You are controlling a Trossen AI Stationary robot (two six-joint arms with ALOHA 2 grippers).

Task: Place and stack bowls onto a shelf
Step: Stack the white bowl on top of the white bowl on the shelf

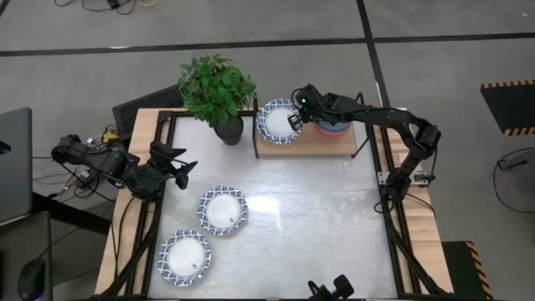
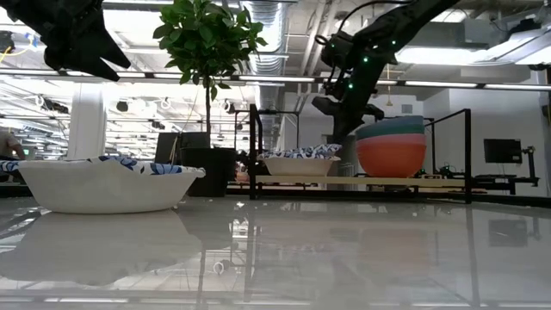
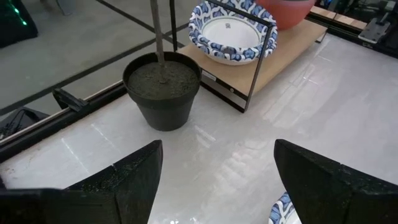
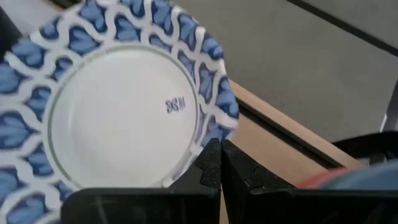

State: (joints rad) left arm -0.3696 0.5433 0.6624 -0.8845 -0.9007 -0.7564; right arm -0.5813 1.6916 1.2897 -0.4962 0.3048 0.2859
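Right gripper [image 1: 294,119] clenched at the rim of the white-and-blue bowl [image 1: 277,121] sitting on the shelf [image 1: 334,142] beside the coloured stack [image 1: 332,125], likely seating it; left gripper [image 1: 180,170] idle, spread wide over the table [image 1: 309,217], where two bowls wait.

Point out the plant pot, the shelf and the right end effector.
plant pot [image 3: 163,99]: left wrist view, front wall.
shelf [image 3: 273,65]: left wrist view, bare board.
right end effector [image 4: 219,163]: right wrist view, between fingertips.

Grey floor [image 1: 435,21] with dark seams; exposed ceiling ducts [image 2: 284,17].
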